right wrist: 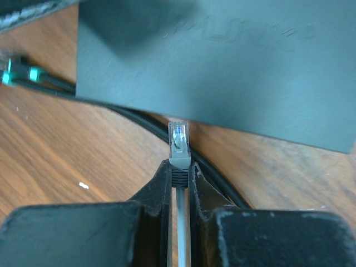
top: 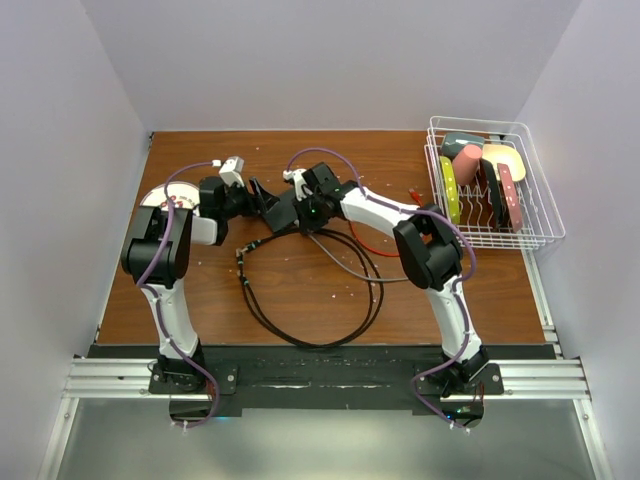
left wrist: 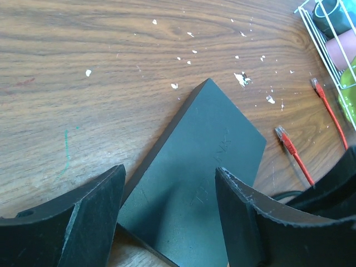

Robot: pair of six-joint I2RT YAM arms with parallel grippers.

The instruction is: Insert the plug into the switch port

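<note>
Desk [top: 490, 290]: brown wood with white walls all round it. Small white bits lie near the black box.
Left hand [left wrist: 169, 169]: open wide, at the left end of the black box. One finger [left wrist: 94, 222] is on each side of the box. I cannot tell if the fingers touch it.
Black box [left wrist: 194, 161]: flat and dark, between the two hands. Its long edge runs across in front of the right hand.
Switch port: hidden. Only the flat face of the box shows, so I cannot see the row of holes. I think they are on the long edge that faces the plug.
Plug [right wrist: 178, 139]: small and clear, on a grey cable [right wrist: 179, 222]. It points straight at the long edge of the box. Its tip is just beside that edge, and I cannot tell if it touches.
Right hand [right wrist: 179, 167]: closed tight on the back of the plug, just right of the box. It is the hand that must push.
Next move: I think the plug has to line up with one hole, then slide in along its own length. The left hand can stop the box from sliding.
Black cable [top: 300, 340]: a big loop on the near side of the box.
Red cable [left wrist: 293, 153]: loose, to the right of the box.
Rack [top: 475, 119]: far right, well apart from the box.
</note>
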